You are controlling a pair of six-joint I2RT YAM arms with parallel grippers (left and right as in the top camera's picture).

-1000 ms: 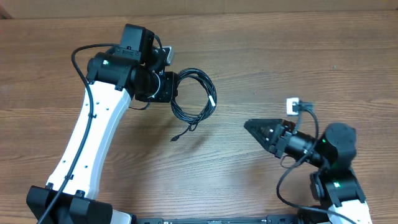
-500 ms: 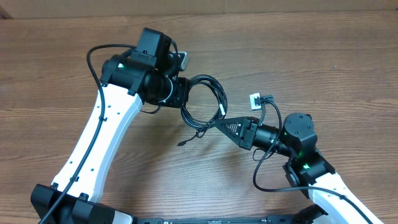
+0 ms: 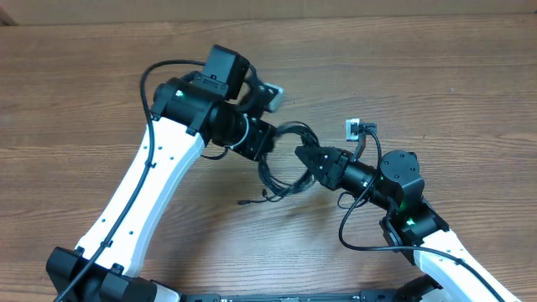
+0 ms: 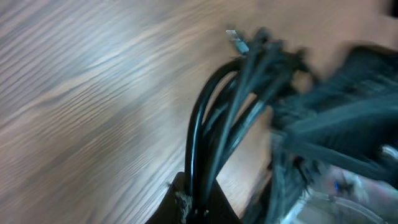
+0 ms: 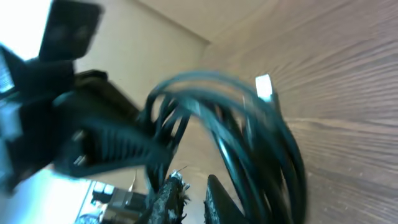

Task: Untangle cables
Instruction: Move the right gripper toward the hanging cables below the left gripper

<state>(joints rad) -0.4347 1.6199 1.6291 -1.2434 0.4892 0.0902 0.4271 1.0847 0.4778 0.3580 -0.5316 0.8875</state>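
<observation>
Inspected the left tool [image 3: 267,144] first. Found it pressed together on the cables [image 3: 285,172], with the strands pinched as one bundle at the fingertips. Confirmed this in the left wrist view: saw several black cables [image 4: 211,118] rising straight out of the closed left tool [image 4: 194,200] and fanning apart further from it. Noted a small silvery plug end [image 4: 235,40] at the far end of that fan, well away from the left tool.

Located the cables as a tangled loop hanging off the left tool over the table [image 3: 436,84]. Noted one loose end [image 3: 244,201] hanging in the air near the left tool.

Checked the right tool [image 3: 304,154]. Found its tip at the side of the loop opposite the left tool, against or among the strands; could not tell which from overhead. In the right wrist view, saw its fingers [image 5: 169,196] close together with only a narrow gap, and the cables [image 5: 261,155] sweeping past just beside them. Could not tell, through the blur, whether any strand is pinched there. Noted a white tip [image 5: 263,86] on the loop.
</observation>
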